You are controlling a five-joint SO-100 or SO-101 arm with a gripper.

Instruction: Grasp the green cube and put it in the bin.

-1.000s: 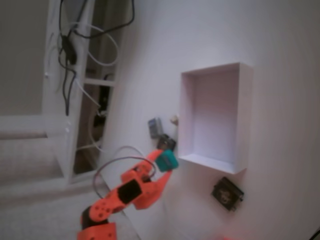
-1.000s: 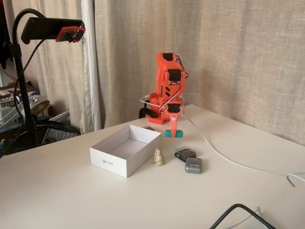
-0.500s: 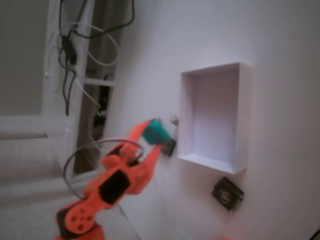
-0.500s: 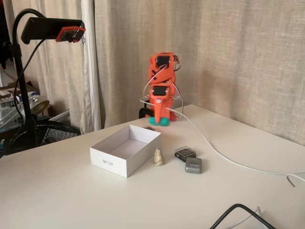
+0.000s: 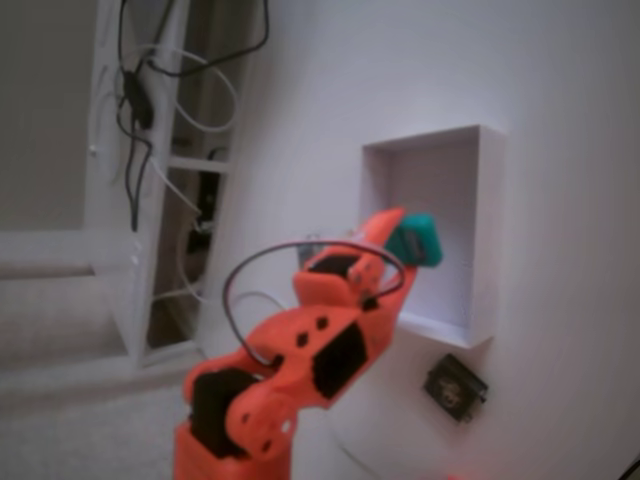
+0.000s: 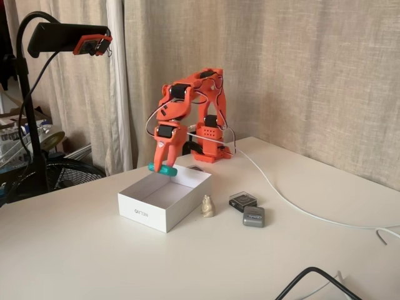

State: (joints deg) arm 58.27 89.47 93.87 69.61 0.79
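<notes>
The green cube (image 5: pixel 418 240) (image 6: pixel 164 169) is a small teal block held in the air by my orange gripper (image 5: pixel 405 243) (image 6: pixel 162 167), which is shut on it. In both fixed views it hangs over the bin (image 5: pixel 486 240) (image 6: pixel 147 212), a large white open-topped box, near the wall closest to my arm's base. The cube sits a little above the rim, not touching the box. The bin's floor looks bare.
A dark block (image 5: pixel 455 387) (image 6: pixel 242 200), a grey block (image 6: pixel 254 217) and a small beige figurine (image 6: pixel 207 206) lie on the white table beside the bin. A white cable (image 6: pixel 294 206) runs across the table. A camera stand (image 6: pixel 28 112) rises at the left.
My arm has swung from beside the dark blocks across to the bin and stretched out, carrying the green cube until it hangs over the box.
</notes>
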